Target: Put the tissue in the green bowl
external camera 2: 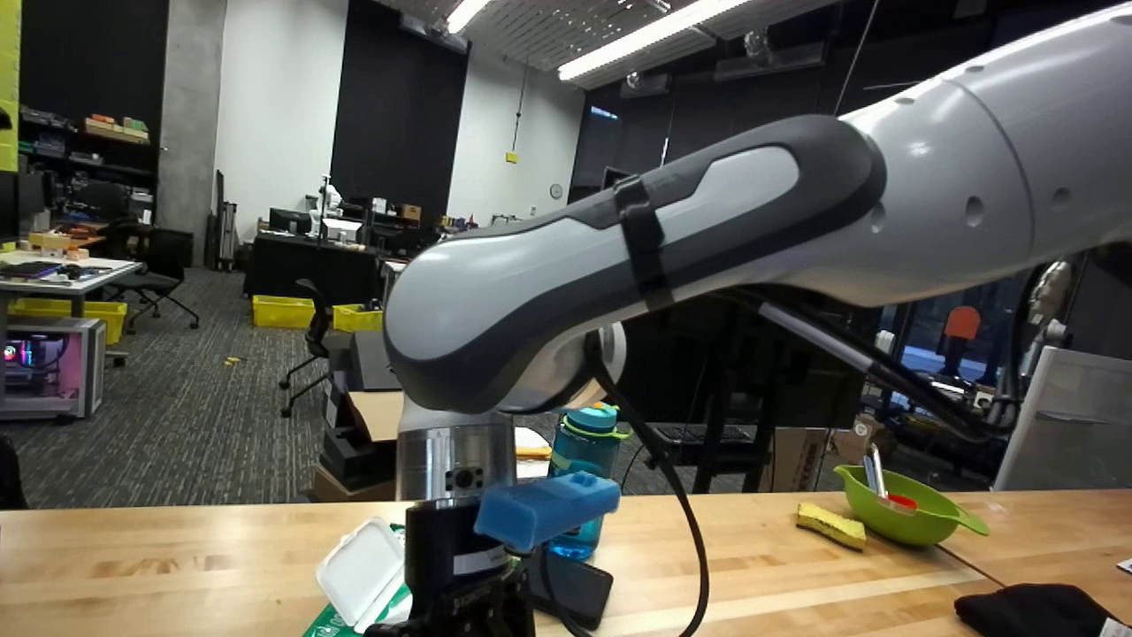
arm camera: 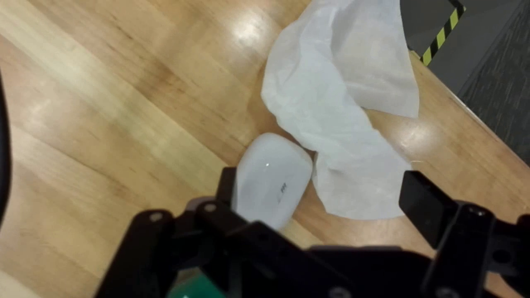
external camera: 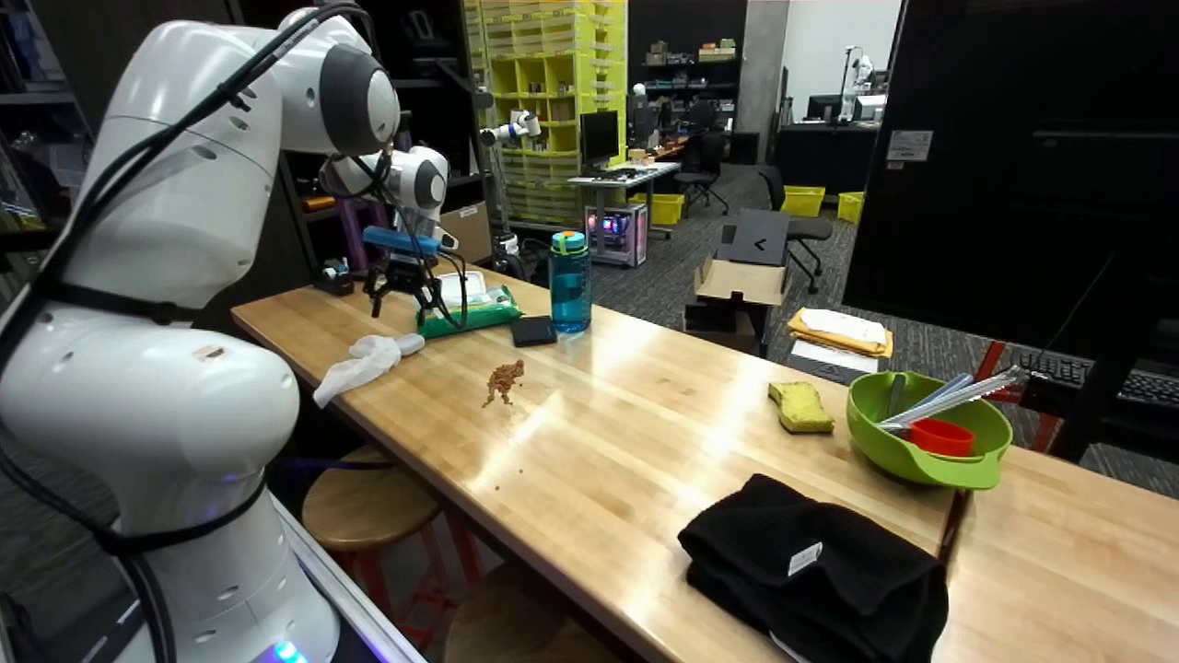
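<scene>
The tissue (external camera: 362, 365) is a crumpled white sheet lying on the table near its edge. It also shows in the wrist view (arm camera: 327, 99), lying beyond and partly between the fingers. A white computer mouse (arm camera: 271, 178) lies beside it, close to the left finger in that view. My gripper (arm camera: 325, 196) is open and empty above the table; it also shows in both exterior views (external camera: 405, 302) (external camera 2: 460, 615), its fingertips cut off in the latter. The green bowl (external camera: 893, 449) stands far along the table with a red cup and utensils inside; it also shows in an exterior view (external camera 2: 915, 528).
A green wipes pack (external camera: 474, 318), a black flat case (external camera: 534, 331) and a tall blue bottle (external camera: 571, 290) stand near the gripper. Brown crumbs (external camera: 504, 379) lie mid-table. A yellow sponge (external camera: 801, 408) lies by the bowl, and a black cloth (external camera: 811, 566) lies nearer the front edge.
</scene>
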